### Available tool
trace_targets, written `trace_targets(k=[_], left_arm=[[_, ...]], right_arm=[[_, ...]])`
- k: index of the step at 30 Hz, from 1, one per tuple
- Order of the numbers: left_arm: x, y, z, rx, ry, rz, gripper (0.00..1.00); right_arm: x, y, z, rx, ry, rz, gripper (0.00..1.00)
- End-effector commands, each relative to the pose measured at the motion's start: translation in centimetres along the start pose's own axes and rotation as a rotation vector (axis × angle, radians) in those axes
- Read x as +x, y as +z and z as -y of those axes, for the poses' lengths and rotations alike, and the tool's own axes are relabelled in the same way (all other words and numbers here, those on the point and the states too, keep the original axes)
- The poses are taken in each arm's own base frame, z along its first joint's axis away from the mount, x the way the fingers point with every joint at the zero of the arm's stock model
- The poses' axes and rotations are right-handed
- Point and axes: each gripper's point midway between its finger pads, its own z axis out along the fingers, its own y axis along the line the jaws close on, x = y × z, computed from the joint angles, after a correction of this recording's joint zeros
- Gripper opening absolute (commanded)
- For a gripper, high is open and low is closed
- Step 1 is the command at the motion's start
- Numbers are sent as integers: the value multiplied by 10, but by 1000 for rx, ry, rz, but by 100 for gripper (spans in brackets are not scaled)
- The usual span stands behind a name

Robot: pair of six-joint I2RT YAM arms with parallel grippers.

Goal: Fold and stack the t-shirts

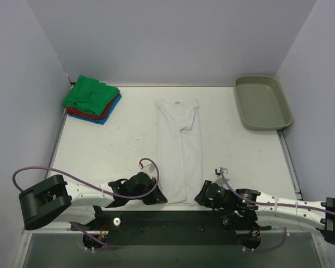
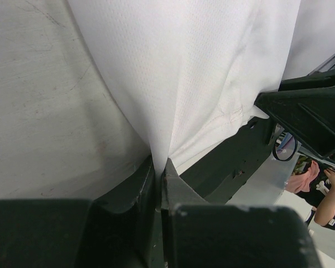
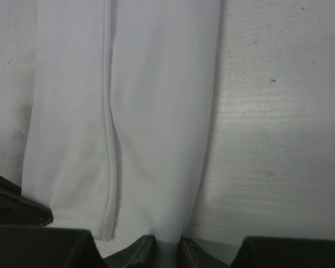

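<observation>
white tee [image 1: 180,148] lies long and narrow, centre of table [image 1: 106,153] | left gripper [image 2: 159,167] clenched on its near hem | right gripper [image 3: 166,241] closing on hem's other corner | folded tees [image 1: 92,100] stacked far-left

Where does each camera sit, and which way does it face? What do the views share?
Top external: above and behind the bases, looking down at the table; both arms show, left end effector and right end effector at the white t-shirt.
Left wrist: on the left arm, facing over the shirt; its fingers pinch the hem.
Right wrist: on the right arm, likewise; its fingertips are closing on the hem.
Shared: all three show the white t-shirt.
</observation>
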Motion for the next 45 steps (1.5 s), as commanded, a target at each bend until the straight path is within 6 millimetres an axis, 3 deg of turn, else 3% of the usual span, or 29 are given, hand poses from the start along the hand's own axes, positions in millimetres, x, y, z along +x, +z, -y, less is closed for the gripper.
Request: trace_targets(k=[1,6,10,15,26,32,36,41,45], left_arm=[[9,-3,-46,-156,12,-20,14],[7,-3,-45,-151,14,-14,14],[5,-4,-37,-138,29,-11,14],[-9,-12,-16,-144,89,15,1],[-57,-29,42,-94,183,100,6],[-94,-38,63,-61,191,149,6],[-122,-42,66,-76,199,186,7],[-138,-41,69,-72,197,199,7],[-149,-37,73,-57,192,215,7]], right_arm=[[3,1,20,66,-8,9,20],[1,2,21,81,-27,18,0],[-6,-3,13,90,-64,27,0],[-22,-12,-6,58,-105,67,0],[-59,-31,-48,37,-181,145,0],[-87,-36,-54,64,-203,189,0],[-117,-41,-58,82,-195,229,0],[-143,-41,-58,107,-215,257,0],[-158,-29,-56,118,-182,246,0]])
